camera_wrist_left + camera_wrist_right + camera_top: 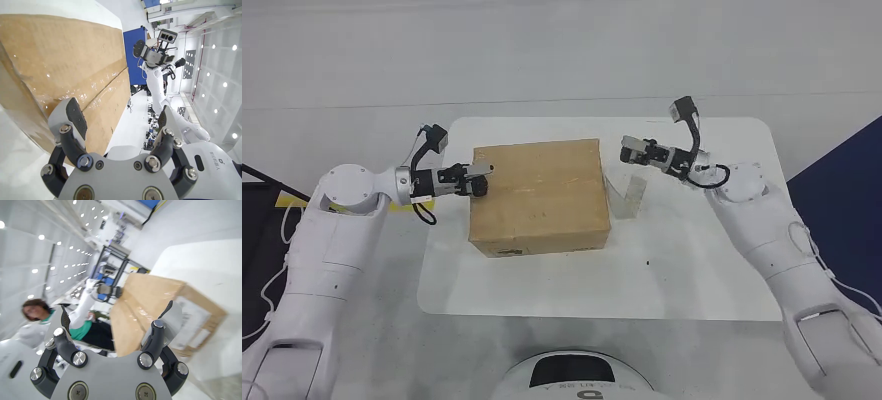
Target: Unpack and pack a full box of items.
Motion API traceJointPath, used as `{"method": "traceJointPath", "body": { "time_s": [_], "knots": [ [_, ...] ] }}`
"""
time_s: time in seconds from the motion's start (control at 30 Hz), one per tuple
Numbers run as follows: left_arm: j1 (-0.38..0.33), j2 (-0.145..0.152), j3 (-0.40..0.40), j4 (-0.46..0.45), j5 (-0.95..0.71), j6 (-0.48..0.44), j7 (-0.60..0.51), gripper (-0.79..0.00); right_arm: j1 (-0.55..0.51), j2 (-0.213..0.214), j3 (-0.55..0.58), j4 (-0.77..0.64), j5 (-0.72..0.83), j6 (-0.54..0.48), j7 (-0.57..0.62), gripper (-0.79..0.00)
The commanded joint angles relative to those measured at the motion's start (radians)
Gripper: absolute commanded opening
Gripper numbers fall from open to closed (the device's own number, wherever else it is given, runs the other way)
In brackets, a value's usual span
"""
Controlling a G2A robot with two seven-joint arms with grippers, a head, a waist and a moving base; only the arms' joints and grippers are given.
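Box [538, 196] sits mid-table [692, 270], flaps sealed with glossy tape [98, 91]. Left gripper [480, 184], fingers spread, is at its left top edge. Right gripper [626, 151], also spread, hangs just right of it, apart. Stiff, likely heavy if full, and slick on the tape: best held on bare cardboard at opposite sides.

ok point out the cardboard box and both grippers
cardboard box [538, 195]: top view, middle of its top
left gripper [119, 103]: left wrist view, midway between its open fingertips
right gripper [116, 304]: right wrist view, midway between its open fingertips
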Motion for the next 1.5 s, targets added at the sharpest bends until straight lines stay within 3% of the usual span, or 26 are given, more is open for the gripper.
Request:
{"method": "traceJointPath", "body": {
  "time_s": [0.0, 0.07, 0.47, 0.67, 0.87, 1.07, 1.47],
  "knots": [
    [0.0, 0.0, 0.0, 0.0, 0.0, 0.0, 0.0, 0.0, -0.052, 0.007, 0.017, -0.049, -0.224, 0.041, -0.172, 0.0],
    [0.0, 0.0, 0.0, 0.0, 0.0, 0.0, 0.0, 0.0, -0.096, 0.014, 0.045, -0.081, -0.24, 0.051, -0.234, 0.0],
    [0.0, 0.0, 0.0, 0.0, 0.0, 0.0, 0.0, 0.0, -0.097, 0.014, 0.041, -0.084, -0.251, 0.052, -0.227, 0.0],
    [0.0, 0.0, 0.0, 0.0, 0.0, 0.0, 0.0, 0.0, -0.129, 0.04, 0.063, -0.144, -0.514, 0.027, -0.16, 0.0],
    [0.0, 0.0, 0.0, 0.0, 0.0, 0.0, 0.0, 0.0, -0.238, 0.08, 0.136, -0.249, -0.733, -0.025, -0.139, 0.0],
    [0.0, 0.0, 0.0, 0.0, 0.0, 0.0, 0.0, 0.0, -0.32, 0.09, 0.125, -0.385, -0.91, 0.052, -0.107, 0.0],
    [0.0, 0.0, 0.0, 0.0, 0.0, 0.0, 0.0, 0.0, -0.329, 0.064, 0.056, -0.429, -0.986, 0.191, -0.196, 0.0]
  ]
}}
